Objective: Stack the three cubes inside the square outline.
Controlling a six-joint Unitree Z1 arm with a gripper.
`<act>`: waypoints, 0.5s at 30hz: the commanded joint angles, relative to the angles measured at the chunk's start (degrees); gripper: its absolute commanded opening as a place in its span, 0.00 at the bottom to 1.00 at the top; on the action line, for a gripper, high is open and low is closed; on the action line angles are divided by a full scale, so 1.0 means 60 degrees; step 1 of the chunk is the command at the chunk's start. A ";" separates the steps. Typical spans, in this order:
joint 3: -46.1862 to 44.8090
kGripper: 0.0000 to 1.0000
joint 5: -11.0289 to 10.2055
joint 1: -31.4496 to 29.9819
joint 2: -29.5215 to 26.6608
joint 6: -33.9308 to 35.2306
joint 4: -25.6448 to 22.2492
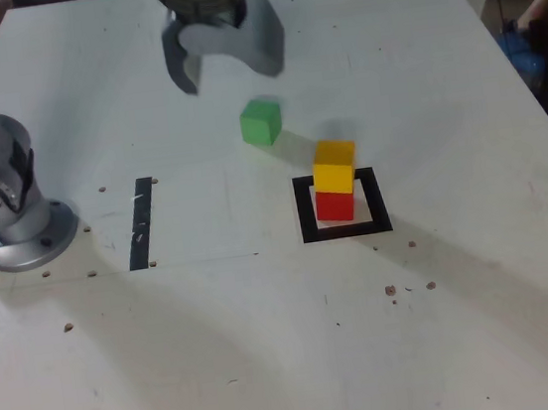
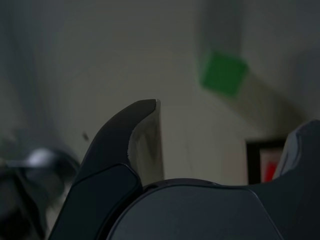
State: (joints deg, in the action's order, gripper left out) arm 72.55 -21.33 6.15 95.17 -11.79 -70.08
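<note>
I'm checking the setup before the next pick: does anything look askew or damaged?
The table has small brown chips or stains. The yellow cube looks slightly turned on the red cube. Nothing looks spilled.

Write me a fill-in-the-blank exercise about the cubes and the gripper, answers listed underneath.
1. The yellow cube sits directly on top of the ____ cube.
2. The cube lying outside the square outline is ____.
3. The gripper is ____, with nothing between its fingers.
4. In the exterior view, the straight tape strip lies to the ____ of the square outline.

Missing words: red; green; open; left
</note>
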 commanded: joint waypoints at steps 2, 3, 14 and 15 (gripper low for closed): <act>-0.0359 0.99 -0.0296 0.0491 0.0077 -0.0849 0.0665; -0.0474 0.99 -0.0371 0.0602 0.0158 -0.1027 0.0903; -0.0893 0.93 -0.0209 0.0938 0.1780 -0.1670 0.2537; -0.0881 0.92 -0.0173 0.0938 0.1922 -0.1699 0.2600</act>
State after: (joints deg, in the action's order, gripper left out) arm 67.13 -22.51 11.71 105.92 -21.78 -54.73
